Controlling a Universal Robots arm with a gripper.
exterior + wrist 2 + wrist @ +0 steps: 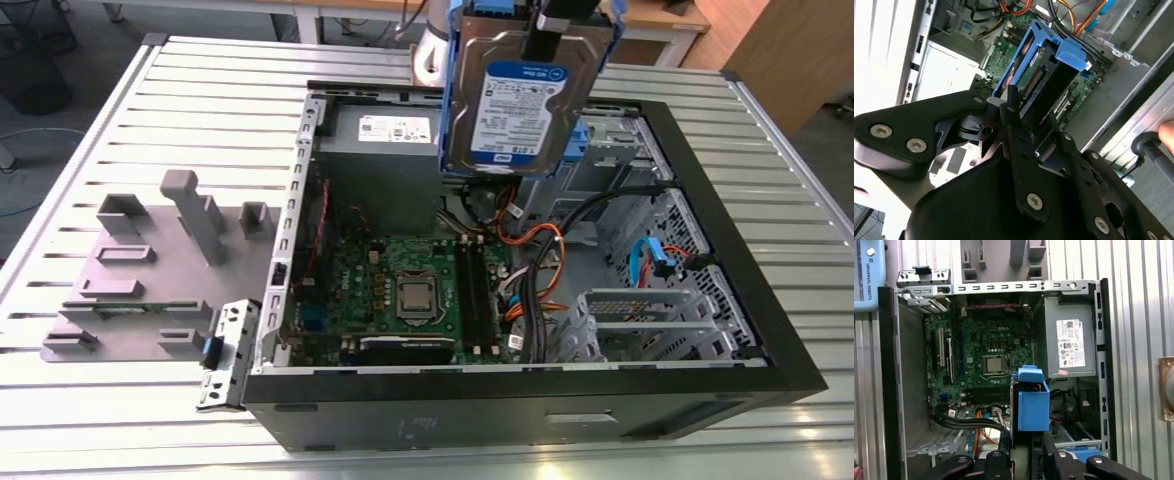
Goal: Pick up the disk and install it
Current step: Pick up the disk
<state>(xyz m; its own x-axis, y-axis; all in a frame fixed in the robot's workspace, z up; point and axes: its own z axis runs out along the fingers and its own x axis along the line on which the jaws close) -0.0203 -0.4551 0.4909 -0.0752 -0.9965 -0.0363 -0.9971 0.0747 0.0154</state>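
Slatted metal worktop | gripper pinching disk, held aloft | open computer case beneath gripper | pickup judged done, seating in case not yet done

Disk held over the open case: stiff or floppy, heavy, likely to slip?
Probably rigid: the disk hangs straight and unbent from the end effector, gripped at one end. It is likely dense for its size, judging by the metal body. Its blue rails look like smooth plastic, so it might slip or swing slightly if jolted.
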